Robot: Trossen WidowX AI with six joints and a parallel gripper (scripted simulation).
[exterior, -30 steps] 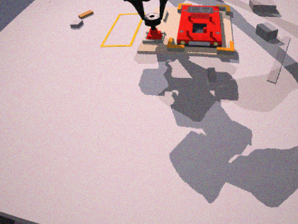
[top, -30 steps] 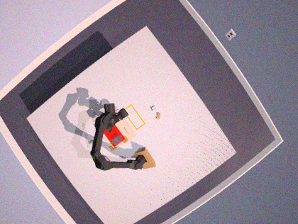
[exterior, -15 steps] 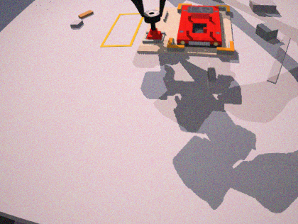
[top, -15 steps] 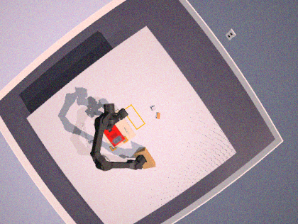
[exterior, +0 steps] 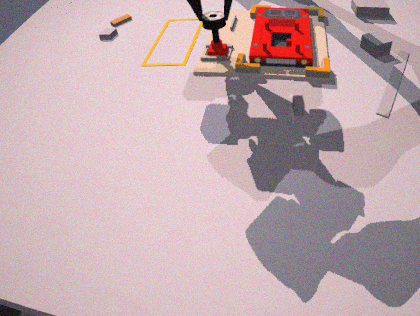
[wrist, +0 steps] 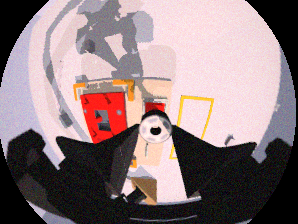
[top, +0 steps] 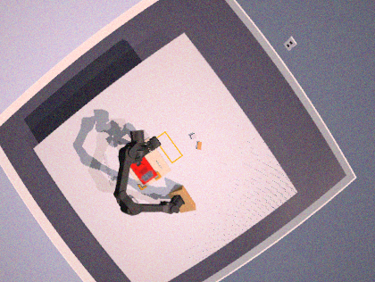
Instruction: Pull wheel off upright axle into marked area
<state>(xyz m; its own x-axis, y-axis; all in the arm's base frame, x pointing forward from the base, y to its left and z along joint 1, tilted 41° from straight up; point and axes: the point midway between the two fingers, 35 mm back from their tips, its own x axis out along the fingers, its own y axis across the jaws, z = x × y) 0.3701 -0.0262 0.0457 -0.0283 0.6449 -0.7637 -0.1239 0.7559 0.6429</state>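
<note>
The wheel (exterior: 213,16) (wrist: 154,125), a small dark ring with a pale hub, sits at the top of the upright dark axle (exterior: 216,34), which stands on a small red foot (exterior: 218,49). I cannot tell whether the wheel is clear of the axle tip. My gripper (exterior: 214,20) (wrist: 154,133) (top: 153,144) comes down from above and is shut on the wheel, one finger on each side. The marked area, a yellow outlined rectangle (exterior: 156,42) (top: 174,144) (wrist: 196,99), lies on the table just left of the axle. The arm hides the wheel in the top view.
A red board (exterior: 282,37) (top: 142,171) (wrist: 103,112) sits on a tan plate (exterior: 212,68) with orange corner pieces, right of the axle. A small orange block (exterior: 121,20) (top: 199,145) and a grey block (exterior: 108,35) lie beyond the rectangle. Grey blocks (exterior: 375,44) lie at the far right.
</note>
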